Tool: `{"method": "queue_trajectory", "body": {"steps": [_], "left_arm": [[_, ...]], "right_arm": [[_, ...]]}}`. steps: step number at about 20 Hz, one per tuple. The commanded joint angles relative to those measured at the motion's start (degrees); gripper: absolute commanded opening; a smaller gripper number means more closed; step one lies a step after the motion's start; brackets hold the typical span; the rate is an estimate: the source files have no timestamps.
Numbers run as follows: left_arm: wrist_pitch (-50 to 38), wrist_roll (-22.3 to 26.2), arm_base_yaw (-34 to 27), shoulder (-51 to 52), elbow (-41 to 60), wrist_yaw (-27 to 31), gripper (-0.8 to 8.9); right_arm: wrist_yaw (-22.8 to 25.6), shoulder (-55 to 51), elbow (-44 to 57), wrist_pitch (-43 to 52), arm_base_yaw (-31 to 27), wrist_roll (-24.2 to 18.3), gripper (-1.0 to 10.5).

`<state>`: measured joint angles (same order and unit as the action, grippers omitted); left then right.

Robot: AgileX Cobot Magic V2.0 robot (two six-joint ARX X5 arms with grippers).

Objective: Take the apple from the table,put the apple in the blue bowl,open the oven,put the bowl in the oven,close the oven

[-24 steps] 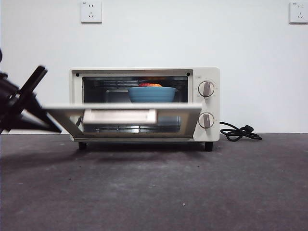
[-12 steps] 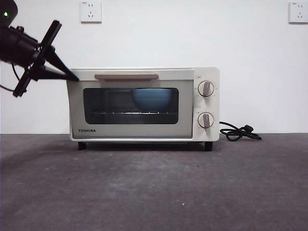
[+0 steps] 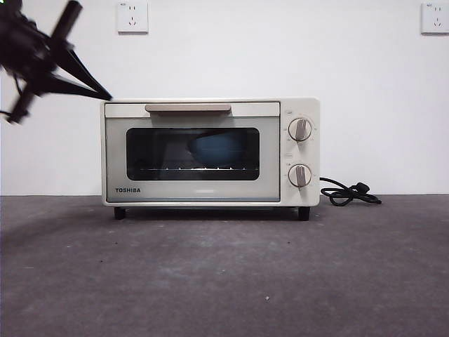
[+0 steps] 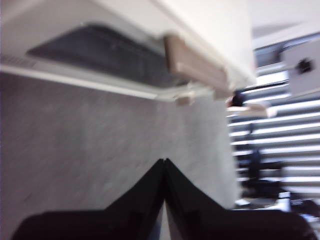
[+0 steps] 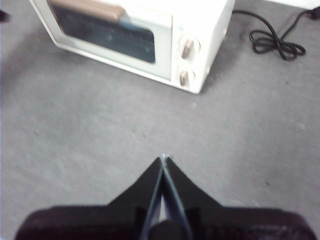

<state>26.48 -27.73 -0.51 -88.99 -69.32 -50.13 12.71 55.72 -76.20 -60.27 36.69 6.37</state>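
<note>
Desk [image 3: 224,274] surface lies nearest, dark grey-brown and speckled, running back to the oven [image 3: 210,151]. My right gripper [image 5: 163,159] hangs above this surface well in front of the oven, with its two black jaws pressed together at the tips and nothing between them. From that wrist view the oven sits ahead with its door shut, the two round knobs [image 5: 187,61] stacked on its end panel and the black cord [image 5: 276,36] coiled on the desk beyond its far side. My left gripper [image 4: 164,161] is likewise closed to a point and empty; its wrist view, which is blurred, shows the beige bar handle [image 4: 196,65] of the oven door and the dark glass below it, apart from the jaw tips. In the front view this left gripper [image 3: 106,96] appears as a dark shape at the upper left, its tip just beside the top left corner of the oven; I cannot tell whether it touches. The oven door is fully closed and upright. Behind the dark glass the blue bowl [image 3: 217,149] rests on the wire rack inside the oven. The apple is not discernible through the glass. A white wall with two sockets [image 3: 132,17] stands behind.
</note>
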Motion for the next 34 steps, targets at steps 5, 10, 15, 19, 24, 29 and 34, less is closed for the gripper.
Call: {"method": "queue_trajectory", "body": {"steps": [5, 10, 15, 19, 24, 29, 34], "left_arm": [[26.84, 27.21, 1.36, 20.55, 0.22, 19.61, -0.06], [30.93, 30.01, 0.66, 41.81, 0.22, 19.76, -0.06], [36.52, 31.17, 1.57, 60.96, 0.22, 22.49, -0.04], [38.93, 30.71, 2.86, 67.36, 0.22, 30.62, -0.04], [42.05, 30.73, 2.82, 65.13, 0.22, 30.64, -0.04], [39.98, 38.62, 2.82, 59.74, 0.48, 30.51, -0.04], [-3.21, 41.99, 1.60, 74.10, 28.87, 20.94, -0.04]], "right_arm": [[0.39, -1.60, 0.42, -0.20, 0.02, -2.29, 0.0], [1.33, -7.50, 0.42, -4.59, 0.02, -0.28, 0.0], [8.33, -15.80, 0.42, -10.21, 0.02, 3.52, 0.0], [16.57, -17.09, 0.15, -17.64, 0.02, 4.83, 0.0], [16.92, -16.44, 0.20, -18.58, 0.04, 4.63, 0.0], [16.90, -15.93, 0.20, -18.58, 0.04, 4.63, 0.0], [16.90, -15.74, 0.20, -18.58, 0.04, 4.63, 0.0]]}}
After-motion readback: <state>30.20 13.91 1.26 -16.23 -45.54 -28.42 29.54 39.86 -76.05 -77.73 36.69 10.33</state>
